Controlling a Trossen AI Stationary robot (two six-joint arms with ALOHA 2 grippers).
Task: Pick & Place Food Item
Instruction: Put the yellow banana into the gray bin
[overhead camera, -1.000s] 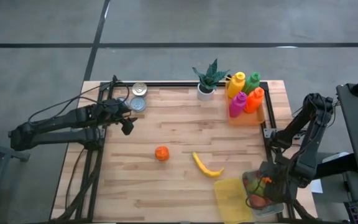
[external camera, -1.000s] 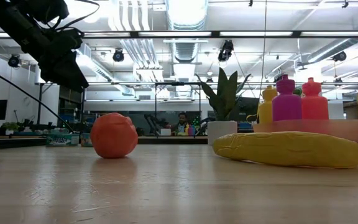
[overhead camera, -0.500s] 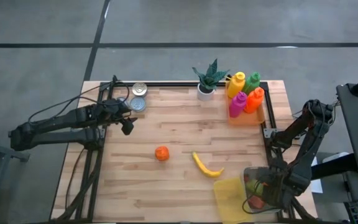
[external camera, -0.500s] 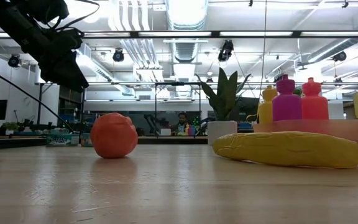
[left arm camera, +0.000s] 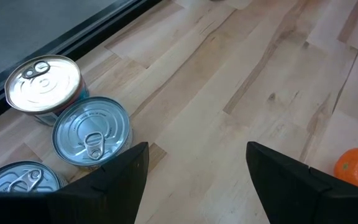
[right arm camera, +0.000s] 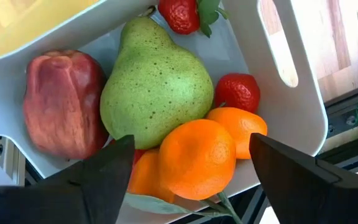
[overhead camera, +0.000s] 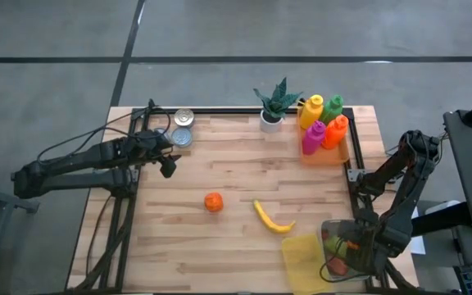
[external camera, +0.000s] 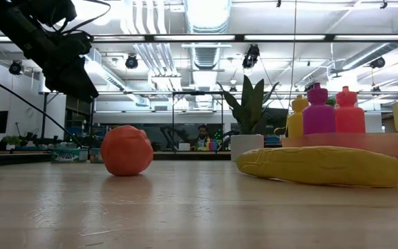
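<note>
A small orange [overhead camera: 212, 201] and a yellow banana [overhead camera: 272, 219] lie on the wooden table near its middle; the low view shows the orange [external camera: 126, 150] and the banana [external camera: 320, 166] too. At the near right corner my right gripper [overhead camera: 352, 246] hangs open, pointing down over a white bin [right arm camera: 291, 93]. The bin holds a green pear [right arm camera: 157, 81], a red apple [right arm camera: 61, 102], strawberries [right arm camera: 238, 92] and mandarins [right arm camera: 197, 158]. The fingers stand on either side of the top mandarin, which rests on the other fruit. My left gripper [overhead camera: 169, 164] waits open above the table's far left.
A yellow bin stands beside the white bin. Several tin cans [left arm camera: 92, 134] stand at the far left corner. A potted plant [overhead camera: 274, 105] and coloured bottles in an orange tray [overhead camera: 324, 123] stand at the far right. Bare wood lies between the orange and the cans.
My right gripper has sunk a little and shifted toward the table's near edge, over the bin. The fruit on the table and my left arm have kept still.
</note>
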